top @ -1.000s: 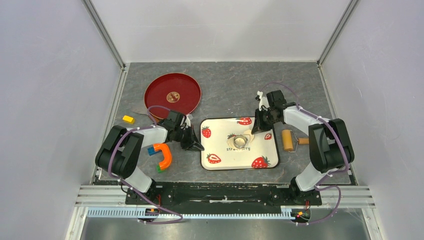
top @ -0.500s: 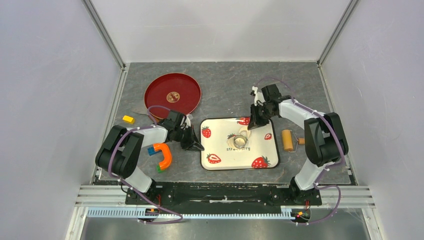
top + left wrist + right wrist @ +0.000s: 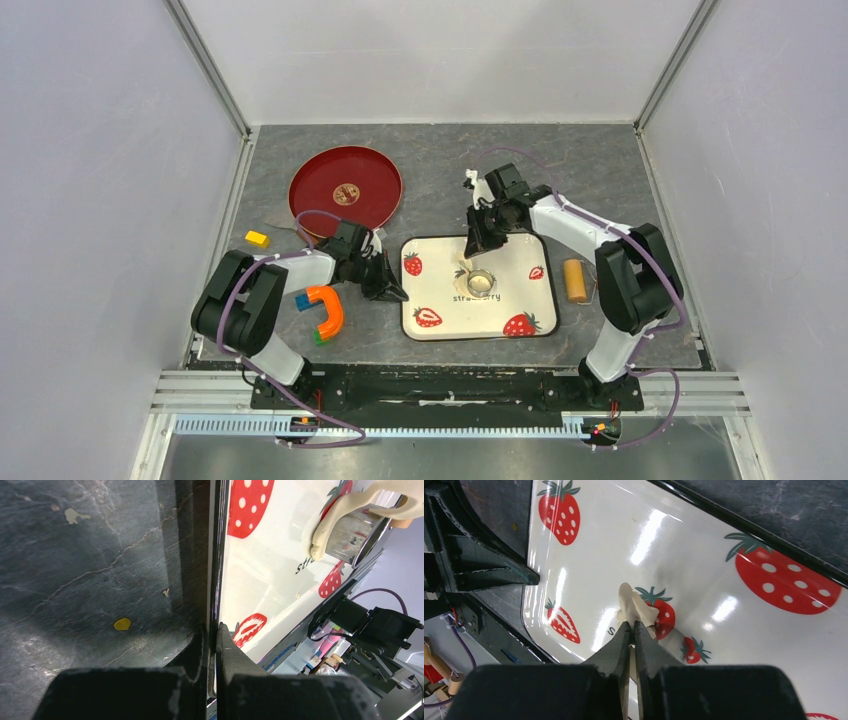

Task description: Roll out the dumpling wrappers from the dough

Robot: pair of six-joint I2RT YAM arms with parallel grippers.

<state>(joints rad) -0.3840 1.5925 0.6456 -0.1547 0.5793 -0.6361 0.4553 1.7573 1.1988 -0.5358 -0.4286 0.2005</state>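
Note:
A ragged strip of pale cream dough (image 3: 634, 605) hangs from my right gripper (image 3: 632, 625), which is shut on it above the strawberry tray (image 3: 724, 545). In the left wrist view the dough (image 3: 332, 522) drapes over the small metal ring (image 3: 352, 537) and stretches upward. Seen from above, the right gripper (image 3: 478, 240) is over the tray's far edge, just behind the ring (image 3: 481, 282). My left gripper (image 3: 393, 293) is shut on the tray's left rim (image 3: 216, 580). The dough round for a dumpling wrapper is in view inside the ring.
A tan wooden roller (image 3: 574, 280) lies right of the tray. A red plate (image 3: 345, 188) sits at the back left. A yellow block (image 3: 257, 238) and an orange, blue and green toy (image 3: 322, 310) lie near the left arm.
My right gripper has travelled left and towards the back along the tray, pulling the dough strip with it. The left gripper has stayed clamped on the tray rim.

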